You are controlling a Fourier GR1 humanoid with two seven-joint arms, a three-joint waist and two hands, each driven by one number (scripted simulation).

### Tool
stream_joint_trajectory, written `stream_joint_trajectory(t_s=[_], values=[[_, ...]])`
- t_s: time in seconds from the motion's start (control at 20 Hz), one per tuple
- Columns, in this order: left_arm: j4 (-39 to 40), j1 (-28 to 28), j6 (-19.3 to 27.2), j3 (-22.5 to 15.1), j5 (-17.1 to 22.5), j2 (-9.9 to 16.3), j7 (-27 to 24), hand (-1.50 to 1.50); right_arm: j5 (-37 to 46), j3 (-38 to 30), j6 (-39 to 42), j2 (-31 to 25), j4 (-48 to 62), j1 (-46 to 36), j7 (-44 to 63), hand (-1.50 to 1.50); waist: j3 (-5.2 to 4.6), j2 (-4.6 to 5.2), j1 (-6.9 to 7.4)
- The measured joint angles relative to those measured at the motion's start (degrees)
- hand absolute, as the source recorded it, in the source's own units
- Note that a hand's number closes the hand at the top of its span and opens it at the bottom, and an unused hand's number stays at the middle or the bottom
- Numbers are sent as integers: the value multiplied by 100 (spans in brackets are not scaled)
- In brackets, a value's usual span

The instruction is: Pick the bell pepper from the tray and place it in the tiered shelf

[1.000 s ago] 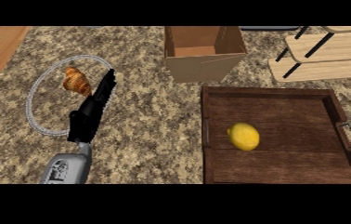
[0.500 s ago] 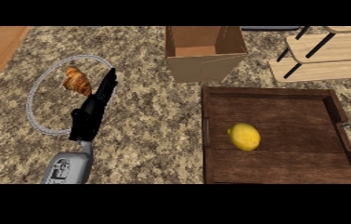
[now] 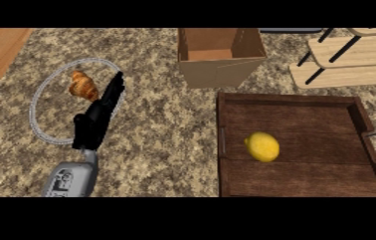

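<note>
Tabletop (image 3: 161, 134): you have speckled brown stone, with open room between plate and tray.
Tray (image 3: 294, 184): dark wood planks, raised rim, at your right.
Box (image 3: 220, 60): open cardboard, behind the tray.
Shelf (image 3: 341, 62): pale wooden tiers on black legs, far right corner.
Plate (image 3: 44, 92): thin-rimmed, clear, holds a croissant (image 3: 83, 85).
Left robot hand (image 3: 99, 117): released, fingers straight over the plate's edge.
Pepper (image 3: 262, 146): smooth, yellow, rounded, in the tray's middle.

A kitchen: a speckled granite counter (image 3: 161, 134) carries a croissant (image 3: 84, 85) on a plate (image 3: 44, 129) at nine o'clock, a wooden tray (image 3: 294, 109) at four.
</note>
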Motion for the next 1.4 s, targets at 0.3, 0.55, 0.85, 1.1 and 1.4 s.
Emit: stream_joint_trajectory(t_s=[0.3,0.55,0.85,1.1,1.4], values=[[-33,44,43,-68,-88,-32,-60,0,-529,-453,-588,217,870,-308,-551,150,4,5,11],[-124,41,-8,-49,-50,-5,27,0,-1025,-789,-902,159,1916,-642,-1311,150,5,9,26],[95,-40,-68,60,4,49,-152,0,-1268,-869,-1142,-41,2964,-1096,-1897,150,-1,10,13],[32,87,-76,16,-17,35,-162,0,-715,-740,-1656,-349,3431,-959,-1572,-150,-2,15,26],[192,-43,-5,74,-49,16,-212,0,-604,-771,-1988,-481,3787,-910,-1312,-150,0,2,-14]])
